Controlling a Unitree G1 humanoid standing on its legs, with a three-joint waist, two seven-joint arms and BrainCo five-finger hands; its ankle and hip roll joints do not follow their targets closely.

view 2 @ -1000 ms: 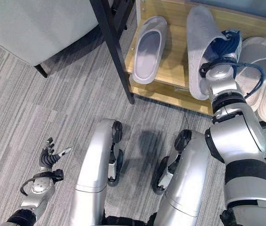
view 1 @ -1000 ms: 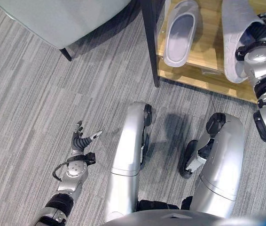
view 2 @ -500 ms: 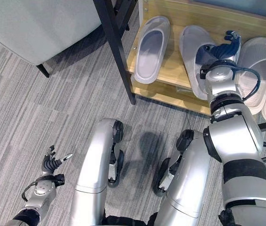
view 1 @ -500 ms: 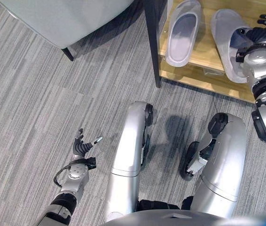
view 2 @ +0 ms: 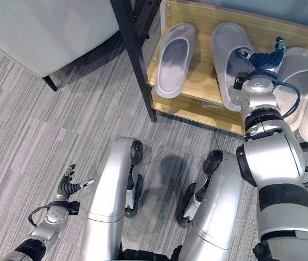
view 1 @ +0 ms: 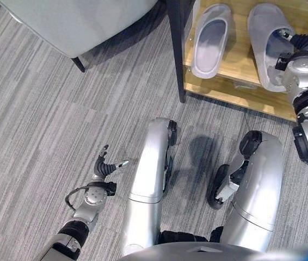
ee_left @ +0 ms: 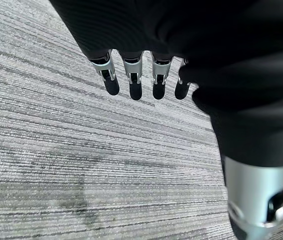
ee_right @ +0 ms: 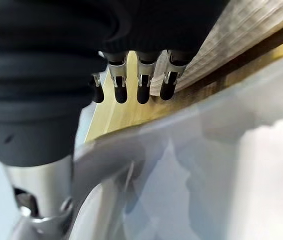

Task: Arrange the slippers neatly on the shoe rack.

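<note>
Two pale grey slippers lie sole-down, side by side on the wooden shoe rack; the right slipper sits directly against the right hand, toe pointing away; the left slipper lies apart, on the hand's left, slightly angled.

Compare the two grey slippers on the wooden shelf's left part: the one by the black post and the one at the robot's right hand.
The slipper by the post lies free, with nothing touching it; the slipper at the hand has the right hand over its heel end. The first sits close to the black post; the second lies further right, beside two paler slippers. Both are grey, sole down, on the wooden shelf, toes toward the back.
</note>
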